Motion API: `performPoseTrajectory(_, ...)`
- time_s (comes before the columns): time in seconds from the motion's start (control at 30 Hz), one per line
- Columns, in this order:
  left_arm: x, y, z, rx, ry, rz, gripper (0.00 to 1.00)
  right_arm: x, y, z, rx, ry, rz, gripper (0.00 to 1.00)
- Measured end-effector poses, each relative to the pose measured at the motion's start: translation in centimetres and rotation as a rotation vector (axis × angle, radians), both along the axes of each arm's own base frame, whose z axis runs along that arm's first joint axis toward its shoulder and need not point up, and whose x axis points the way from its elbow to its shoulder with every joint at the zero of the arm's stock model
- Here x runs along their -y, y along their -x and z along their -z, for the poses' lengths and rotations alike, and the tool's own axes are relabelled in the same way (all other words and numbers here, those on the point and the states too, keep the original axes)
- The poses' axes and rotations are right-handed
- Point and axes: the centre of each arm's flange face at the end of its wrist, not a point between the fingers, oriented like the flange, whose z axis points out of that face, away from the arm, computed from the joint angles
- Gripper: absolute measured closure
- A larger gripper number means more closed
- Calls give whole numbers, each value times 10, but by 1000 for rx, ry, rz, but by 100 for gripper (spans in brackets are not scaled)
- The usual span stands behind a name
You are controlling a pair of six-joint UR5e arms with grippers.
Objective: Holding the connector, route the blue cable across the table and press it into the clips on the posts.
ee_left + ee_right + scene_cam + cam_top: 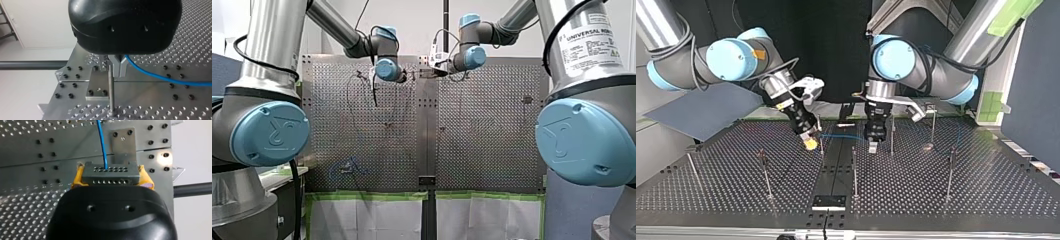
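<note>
In the right wrist view, my right gripper (111,173) has its yellow pads shut on a grey connector (110,178) with rows of small holes. The blue cable (101,142) leaves the connector's far side. In the top view it runs as a blue cable (843,137) from my right gripper (810,143) across to my left gripper (874,146). In the left wrist view, my left gripper (115,68) has its metal fingers shut on the blue cable (162,78), just behind the top of a thin post (111,92).
Several thin posts stand on the perforated table (986,190), among them one post (766,172) at the top view's left, a middle post (854,170) and another post (950,172) at the right. A small metal plate (828,201) sits at the near edge. More blue cable (347,167) lies at the front view's lower left.
</note>
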Motion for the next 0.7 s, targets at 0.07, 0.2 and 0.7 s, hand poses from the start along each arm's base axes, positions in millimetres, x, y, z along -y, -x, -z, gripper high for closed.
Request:
performPoseTrajectory(0.07, 3, -6, 1, -1, 4, 14, 100, 3, 1, -1, 2, 1, -3, 100)
performPoseTrajectory(0.2, 8, -15, -6, 12, 18, 43, 100, 13, 3, 3, 1, -2, -6, 100)
performPoseTrajectory(0.7, 0, -37, 3, -5, 53, 38, 100, 44, 10, 12, 0, -8, 7, 100)
